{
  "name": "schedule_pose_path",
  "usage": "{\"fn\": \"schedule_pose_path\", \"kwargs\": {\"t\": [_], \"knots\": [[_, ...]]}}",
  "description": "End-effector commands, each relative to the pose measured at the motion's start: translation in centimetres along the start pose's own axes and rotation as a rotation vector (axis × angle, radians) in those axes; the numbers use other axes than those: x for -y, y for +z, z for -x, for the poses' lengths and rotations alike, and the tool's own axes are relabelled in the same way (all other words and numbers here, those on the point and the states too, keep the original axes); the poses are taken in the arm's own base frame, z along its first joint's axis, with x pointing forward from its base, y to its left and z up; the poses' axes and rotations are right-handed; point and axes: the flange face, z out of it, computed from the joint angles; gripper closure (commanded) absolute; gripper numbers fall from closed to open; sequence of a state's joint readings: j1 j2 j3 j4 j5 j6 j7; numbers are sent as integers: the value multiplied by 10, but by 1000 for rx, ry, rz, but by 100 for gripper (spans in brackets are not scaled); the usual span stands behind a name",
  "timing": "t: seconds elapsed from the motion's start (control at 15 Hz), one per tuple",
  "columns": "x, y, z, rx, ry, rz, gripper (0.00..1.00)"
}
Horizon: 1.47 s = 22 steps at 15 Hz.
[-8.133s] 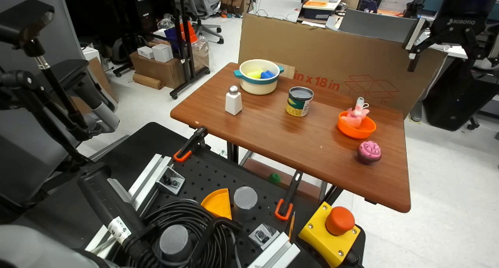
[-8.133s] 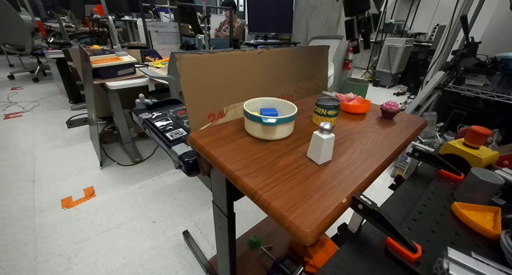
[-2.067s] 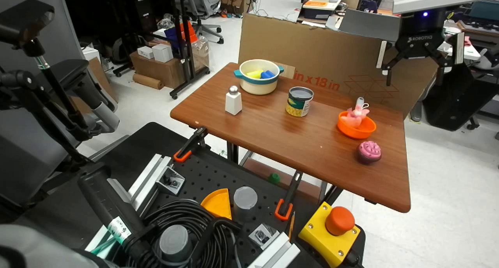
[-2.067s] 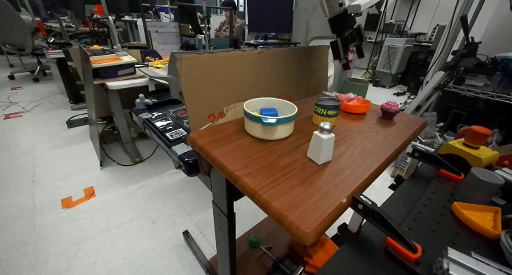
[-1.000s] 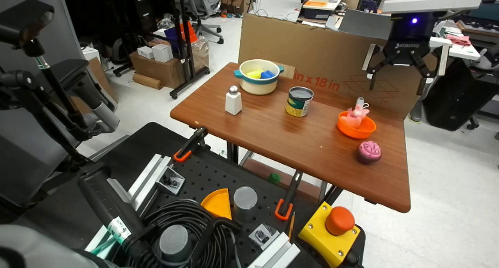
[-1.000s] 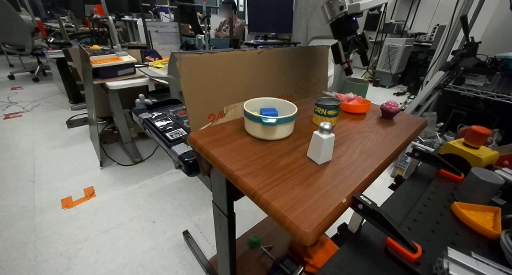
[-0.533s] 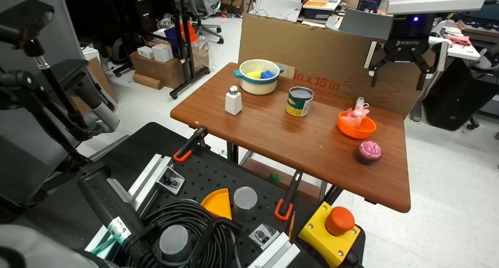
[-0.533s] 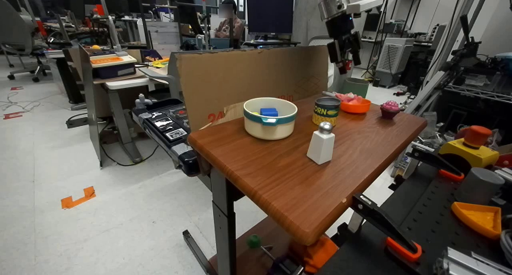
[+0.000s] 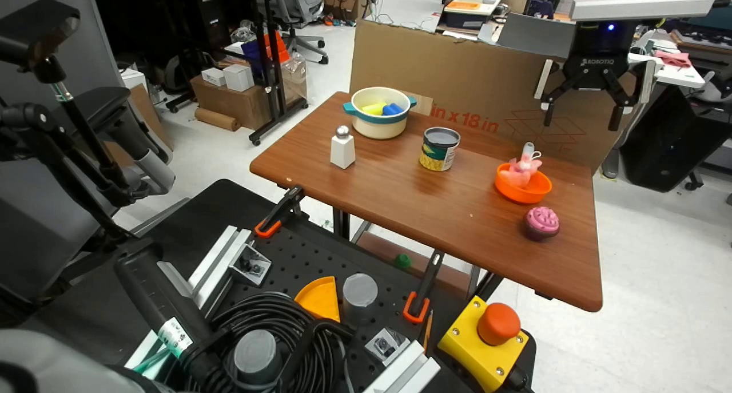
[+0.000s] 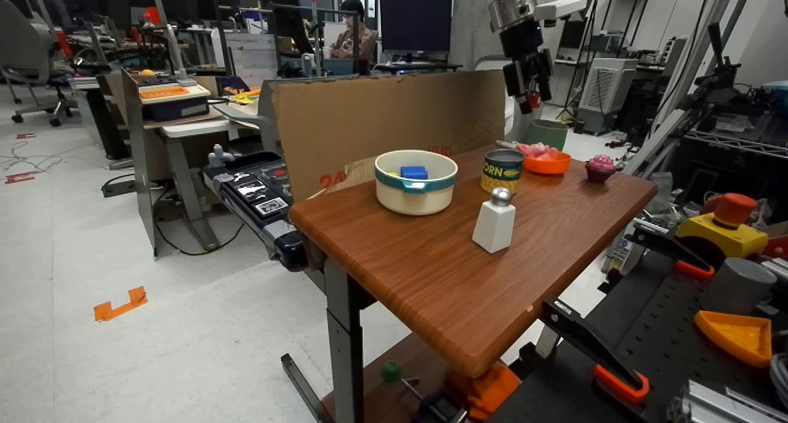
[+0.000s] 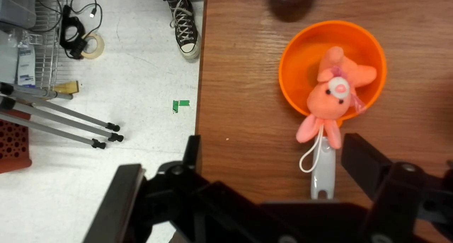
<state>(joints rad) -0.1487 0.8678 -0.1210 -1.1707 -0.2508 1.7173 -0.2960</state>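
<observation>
released and spread wide, your jaws hang above the surface (image 9: 389, 178). below, seen between them in the wrist view, runs the gray handle (image 11: 323, 175) of an orange pan (image 11: 298, 71) in which a pink plush toy (image 11: 324, 103) lies. farther from the jaws sit a pink-topped cupcake (image 9: 541, 223) and corn can (image 10: 502, 175), then a white shaker (image 10: 494, 227) and cream pot (image 10: 414, 202).

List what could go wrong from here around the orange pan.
Snagging: the white loop on the plush toy overlaps the grey handle of the orange pan in the wrist view, so the open tool might catch it.
Dragging: the plush toy lies in the orange pan with its ears over the edge, so moving one might tug the other.
Bumping: the cupcake stands near the orange pan, so a sideways nudge might knock it.
</observation>
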Motion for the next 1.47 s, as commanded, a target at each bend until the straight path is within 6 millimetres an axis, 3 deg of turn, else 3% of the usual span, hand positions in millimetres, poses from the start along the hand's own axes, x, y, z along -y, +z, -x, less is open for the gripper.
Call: {"fn": "schedule_pose_path", "kwargs": {"t": [0.0, 0.87, 1.4], "knots": [[-1, 0, 0, -1, 6, 4, 0], [18, 19, -16, 52, -10, 87, 0], [18, 22, -13, 56, -19, 74, 0]]}}
